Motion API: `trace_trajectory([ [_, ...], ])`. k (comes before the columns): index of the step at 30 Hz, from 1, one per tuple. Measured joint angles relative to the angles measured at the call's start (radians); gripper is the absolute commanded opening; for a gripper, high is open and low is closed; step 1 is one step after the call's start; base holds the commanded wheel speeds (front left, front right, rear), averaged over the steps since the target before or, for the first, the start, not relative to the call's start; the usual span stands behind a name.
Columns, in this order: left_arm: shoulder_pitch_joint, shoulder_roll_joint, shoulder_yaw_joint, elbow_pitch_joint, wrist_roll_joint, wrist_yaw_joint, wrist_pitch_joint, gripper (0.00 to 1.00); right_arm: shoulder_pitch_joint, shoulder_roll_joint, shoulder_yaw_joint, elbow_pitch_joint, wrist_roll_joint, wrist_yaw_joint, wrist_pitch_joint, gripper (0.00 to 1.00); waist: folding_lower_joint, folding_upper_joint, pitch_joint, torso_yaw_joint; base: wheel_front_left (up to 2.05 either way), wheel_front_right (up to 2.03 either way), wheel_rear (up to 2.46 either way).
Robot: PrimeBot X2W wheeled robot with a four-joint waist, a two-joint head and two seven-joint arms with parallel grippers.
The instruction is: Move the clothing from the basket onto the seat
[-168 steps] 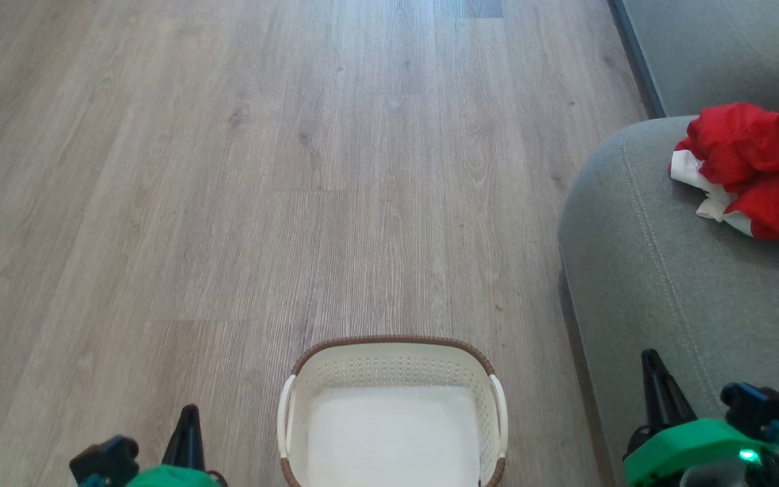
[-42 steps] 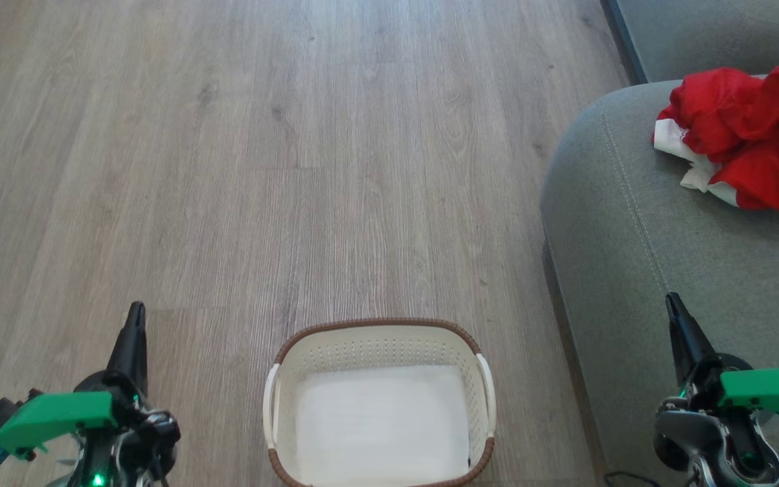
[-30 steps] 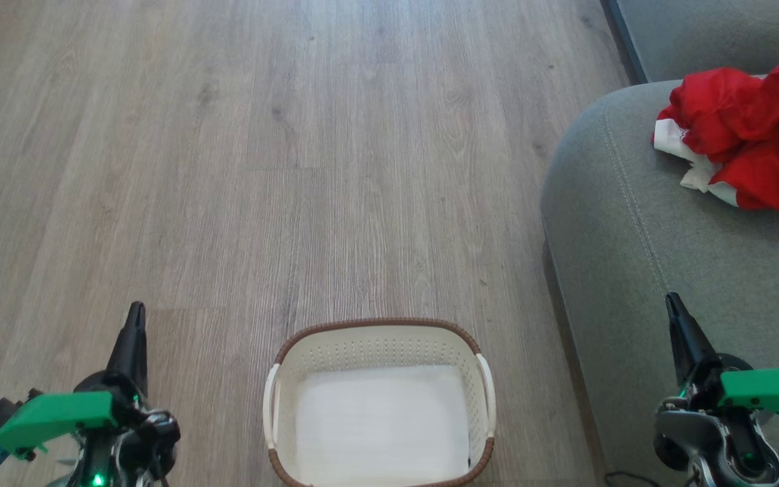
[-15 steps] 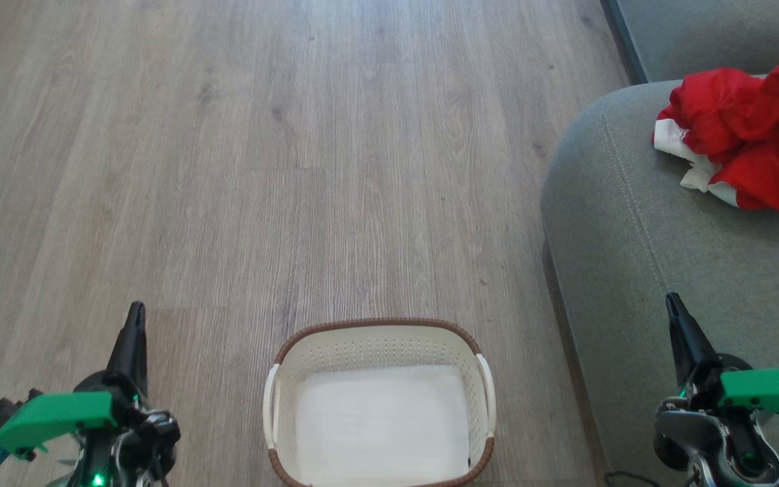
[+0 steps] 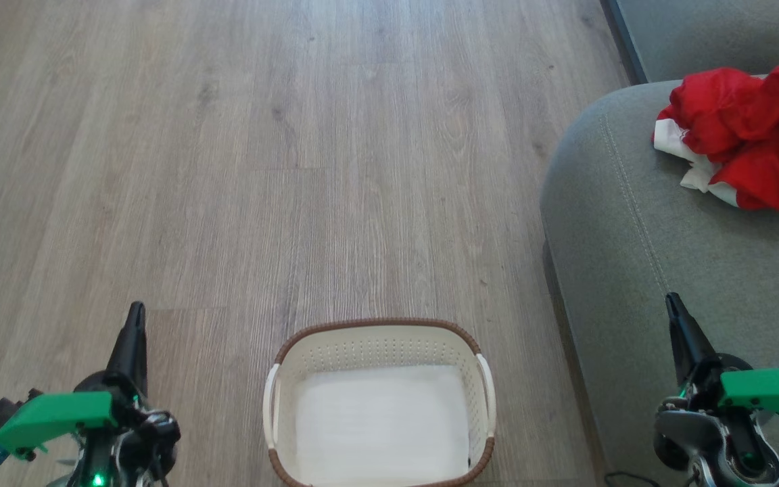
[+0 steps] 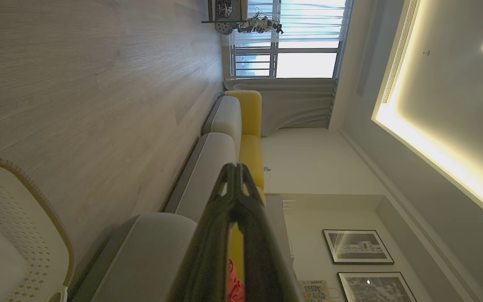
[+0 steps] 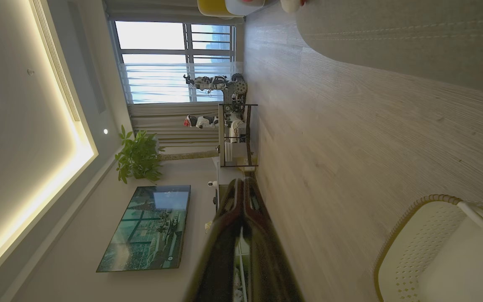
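Red-and-white fabric clothing lies on grey upholstered seat at two o'clock; cream perforated plastic basket sits at six; left hand and right hand are each shut.

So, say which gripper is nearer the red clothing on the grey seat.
Right. The right gripper is over the grey fabric seat, short of the bright red clothing; the left gripper is to the left of the cream perforated basket.

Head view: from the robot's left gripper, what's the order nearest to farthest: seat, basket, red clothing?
From the left gripper:
1. basket, on the floor to its right.
2. seat, at the right side.
3. clothing, on the seat, upper right.
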Motion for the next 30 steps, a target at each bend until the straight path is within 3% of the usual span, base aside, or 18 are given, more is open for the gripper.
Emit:
trace_trajectory([
  [30,0.0,-0.001,0.0,0.0,0.0,0.0,0.0,0.0,0.0,0.0,0.0,0.0,0.0,0.0,0.0,0.0,0.0,0.0,0.0,0.0,0.0,0.0,0.0],
])
